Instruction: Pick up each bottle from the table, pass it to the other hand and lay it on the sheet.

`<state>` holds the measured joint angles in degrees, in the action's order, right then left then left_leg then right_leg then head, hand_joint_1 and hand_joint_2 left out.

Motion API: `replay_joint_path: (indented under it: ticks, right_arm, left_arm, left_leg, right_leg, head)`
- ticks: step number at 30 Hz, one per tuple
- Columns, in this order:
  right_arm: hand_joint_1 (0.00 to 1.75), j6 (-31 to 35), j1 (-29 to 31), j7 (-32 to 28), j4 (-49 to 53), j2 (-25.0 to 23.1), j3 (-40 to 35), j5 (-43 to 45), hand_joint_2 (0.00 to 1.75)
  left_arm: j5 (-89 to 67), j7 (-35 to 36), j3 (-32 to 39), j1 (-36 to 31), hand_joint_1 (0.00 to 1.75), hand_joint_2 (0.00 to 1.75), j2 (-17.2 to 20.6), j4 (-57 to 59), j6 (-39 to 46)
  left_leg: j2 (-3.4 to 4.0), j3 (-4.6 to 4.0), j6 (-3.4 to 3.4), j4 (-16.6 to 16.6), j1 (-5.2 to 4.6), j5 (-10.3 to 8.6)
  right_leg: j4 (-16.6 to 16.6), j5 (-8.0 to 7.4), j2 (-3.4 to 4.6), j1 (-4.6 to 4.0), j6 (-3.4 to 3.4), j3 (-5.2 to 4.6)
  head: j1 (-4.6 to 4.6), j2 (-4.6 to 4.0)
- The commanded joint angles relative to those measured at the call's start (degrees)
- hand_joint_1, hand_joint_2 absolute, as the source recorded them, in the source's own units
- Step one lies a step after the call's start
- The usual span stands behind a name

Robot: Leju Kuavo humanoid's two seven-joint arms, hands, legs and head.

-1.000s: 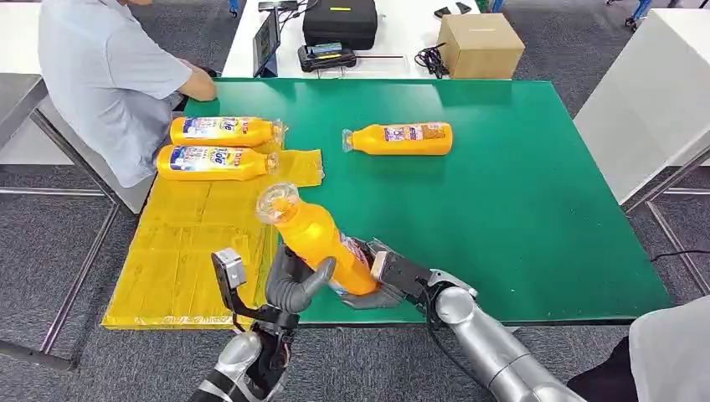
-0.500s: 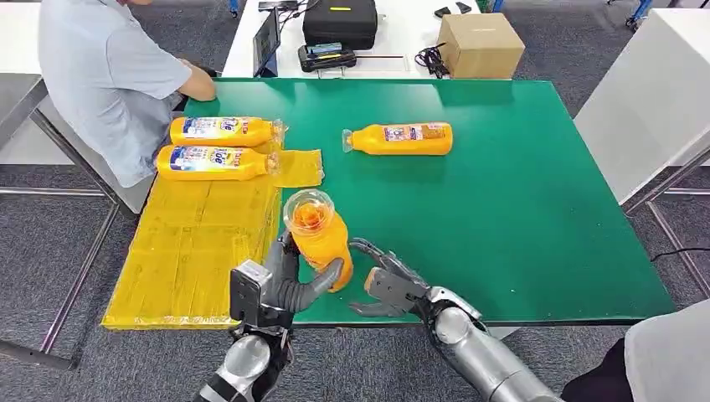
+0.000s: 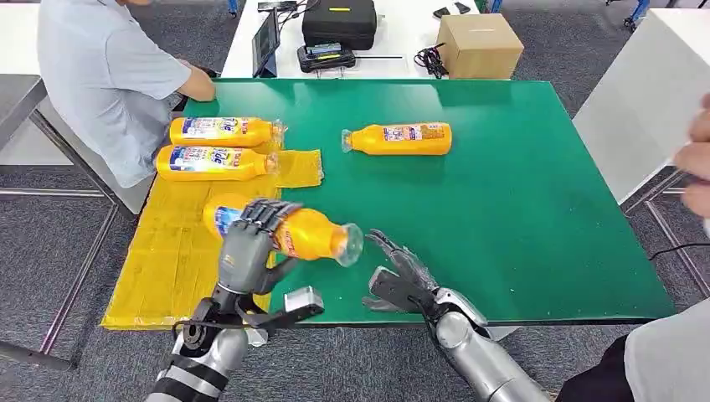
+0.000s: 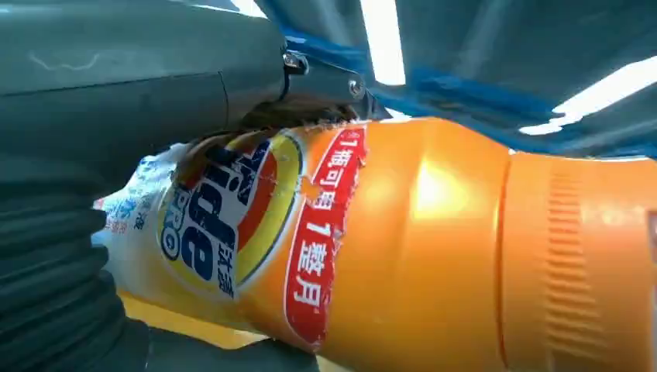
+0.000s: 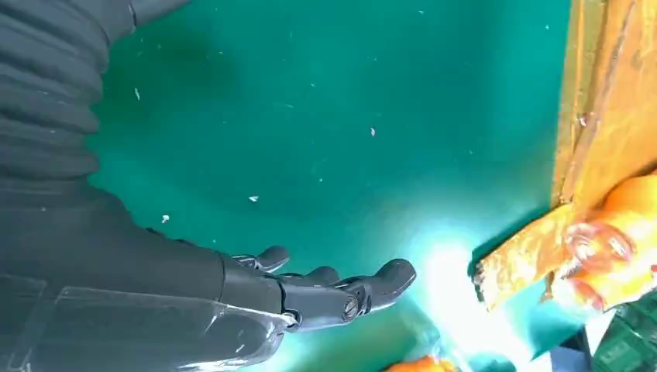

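Observation:
My left hand (image 3: 247, 243) grips an orange bottle (image 3: 289, 232) around its labelled middle and holds it nearly level over the yellow sheet's (image 3: 184, 251) right edge, cap end toward the green table (image 3: 519, 201). The left wrist view shows that bottle (image 4: 434, 240) close up under my fingers. My right hand (image 3: 400, 276) hovers open just right of the cap, fingers spread, holding nothing; its fingers (image 5: 341, 291) hang above the green surface. Two orange bottles (image 3: 219, 131) (image 3: 213, 162) lie side by side on the sheet's far end. Another bottle (image 3: 400, 138) lies on the table.
A person in a grey shirt (image 3: 105, 75) sits at the table's far left corner. A cardboard box (image 3: 479, 43), a black case (image 3: 339, 21) and a tablet (image 3: 266, 42) sit on the white desk behind. Another person's hand (image 3: 695, 159) shows at the right edge.
My right hand let go of the bottle and opened. My left hand took the bottle, swung it leftward and tipped it from upright to nearly level over the sheet's edge.

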<state>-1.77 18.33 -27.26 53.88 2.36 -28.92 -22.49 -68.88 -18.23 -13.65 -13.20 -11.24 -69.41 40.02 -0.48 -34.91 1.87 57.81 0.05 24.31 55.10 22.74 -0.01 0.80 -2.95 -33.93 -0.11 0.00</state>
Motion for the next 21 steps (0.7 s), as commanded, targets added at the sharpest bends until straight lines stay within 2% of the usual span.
replay_joint_path:
  ticks: [1, 3, 4, 7, 10, 12, 13, 17, 20, 21]
  right_arm:
    - [0.0, -2.5, 0.4, -1.7, 1.8, -1.1, 2.0, 0.9, 1.75]
    - [0.0, -2.9, 0.5, -1.9, 2.2, -1.2, 1.8, 1.0, 1.75]
    - [0.0, -4.3, 0.9, -2.0, 2.4, -1.4, 1.5, 1.3, 1.75]
    - [0.0, -4.4, 0.8, -2.3, 3.0, -1.3, 1.1, 1.6, 1.75]
    - [0.0, -5.1, 0.4, -2.7, 4.1, -0.9, 0.9, 2.5, 1.75]
    - [0.0, -5.1, 0.2, -2.7, 4.5, -0.7, 0.9, 2.5, 1.75]
    - [0.0, -5.2, -0.1, -2.5, 4.7, -0.6, 1.1, 2.8, 1.75]
    - [0.0, -5.1, -0.7, -2.4, 5.1, -0.5, 1.3, 2.8, 1.75]
    - [0.0, -5.2, -1.2, -2.4, 5.3, -0.4, 1.4, 2.9, 1.75]
    - [0.0, -5.3, -1.5, -2.4, 5.5, -0.4, 1.4, 2.9, 1.75]
  left_arm:
    - [-10.8, 6.9, 8.9, -10.7, 1.75, 1.75, 4.4, 15.7, 0.0]
    - [-10.4, 7.4, 8.1, -12.4, 1.75, 1.75, 6.1, 17.9, 0.0]
    - [-11.8, 8.0, 8.1, -14.5, 1.75, 1.75, 7.4, 23.6, 0.0]
    - [-12.2, 8.8, 7.8, -15.5, 1.75, 1.75, 8.7, 26.1, 0.0]
    - [-12.1, 9.5, 4.8, -20.1, 1.75, 1.75, 10.3, 39.0, -1.0]
    - [-11.8, 9.5, 3.7, -21.1, 1.75, 1.75, 10.6, 42.0, -0.9]
    - [-10.9, 8.7, 3.5, -21.4, 1.75, 1.75, 10.4, 43.6, -3.6]
    - [-10.4, 9.2, 2.9, -21.1, 1.75, 1.75, 10.3, 44.3, -2.7]
    - [-10.1, 10.9, 2.7, -21.2, 1.55, 1.75, 9.8, 45.2, -4.3]
    - [-11.0, 12.2, 1.9, -21.5, 0.73, 1.75, 9.9, 45.4, -4.9]
  left_leg:
    - [0.01, 0.22, -0.13, 0.0, 0.04, 0.09]
    - [0.01, 0.25, -0.15, 0.0, 0.04, 0.07]
    - [0.02, 0.21, -0.13, 0.0, 0.02, 0.02]
    - [0.04, 0.15, -0.12, -0.1, 0.02, -0.02]
    - [0.06, 0.28, -0.17, 0.0, 0.04, 0.06]
    - [-0.06, 0.18, -0.13, -0.1, 0.03, -0.02]
    - [-0.05, 0.34, -0.17, -0.1, 0.02, 0.02]
    - [0.1, 0.29, -0.17, 0.0, 0.06, 0.11]
    - [0.0, 0.16, -0.13, 0.0, 0.06, 0.03]
    - [-0.03, 0.22, -0.15, 0.0, 0.05, 0.08]
  right_leg:
    - [0.1, 0.11, -0.02, -0.05, 0.16, 0.2]
    - [0.1, 0.11, 0.01, -0.04, 0.14, 0.23]
    - [0.0, 0.06, 0.01, -0.02, 0.12, 0.18]
    - [0.0, 0.02, 0.04, -0.01, 0.1, 0.13]
    - [0.1, 0.1, 0.04, -0.04, 0.16, 0.25]
    - [0.0, 0.05, -0.06, -0.02, 0.1, 0.18]
    - [0.0, 0.11, -0.07, -0.02, 0.15, 0.32]
    - [0.1, 0.14, 0.04, -0.06, 0.15, 0.26]
    - [0.0, 0.08, -0.03, -0.05, 0.1, 0.16]
    - [0.1, 0.14, -0.06, -0.05, 0.13, 0.23]
  head:
    - [0.0, 0.0]
    - [-0.02, 0.0]
    - [0.0, 0.0]
    - [0.0, 0.0]
    - [0.0, 0.0]
    - [0.0, 0.0]
    - [0.02, 0.0]
    - [0.02, 0.0]
    - [0.04, 0.0]
    - [-0.02, 0.0]
